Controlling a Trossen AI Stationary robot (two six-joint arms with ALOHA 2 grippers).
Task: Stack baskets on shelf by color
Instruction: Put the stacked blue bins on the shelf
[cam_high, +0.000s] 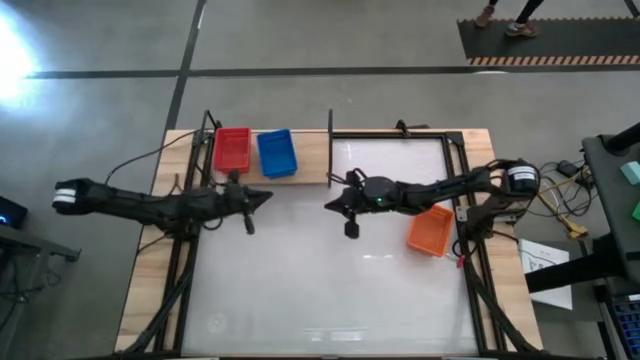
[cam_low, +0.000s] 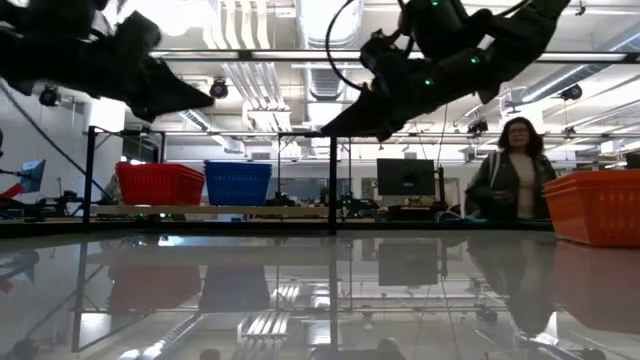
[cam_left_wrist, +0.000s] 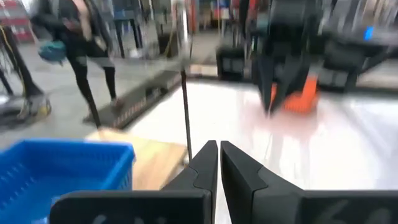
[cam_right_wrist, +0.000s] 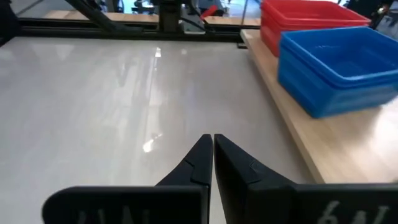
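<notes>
My left gripper (cam_high: 262, 196) hovered at nine o'clock, fingers pinched together, empty. The red basket (cam_high: 232, 148) and blue basket (cam_high: 277, 152) sat side by side on the shelf (cam_high: 312, 152) at eleven — sorted by colour. The right gripper (cam_high: 332, 203), fingers likewise together, hung mid-bench; the orange basket (cam_high: 431, 230) waited at three — probably next.

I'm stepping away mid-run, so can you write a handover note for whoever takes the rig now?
Left end effector: shut, empty, raised beside the light-wood shelf board.
Right end effector: shut, empty, raised over the white tabletop near the shelf's dark post.
Done: red perforated plastic baskets and blue perforated plastic baskets sit side by side on the shelf.
Left: orange perforated plastic baskets are on the tabletop under the right arm, not yet on the shelf. The shelf's post end is free.
</notes>
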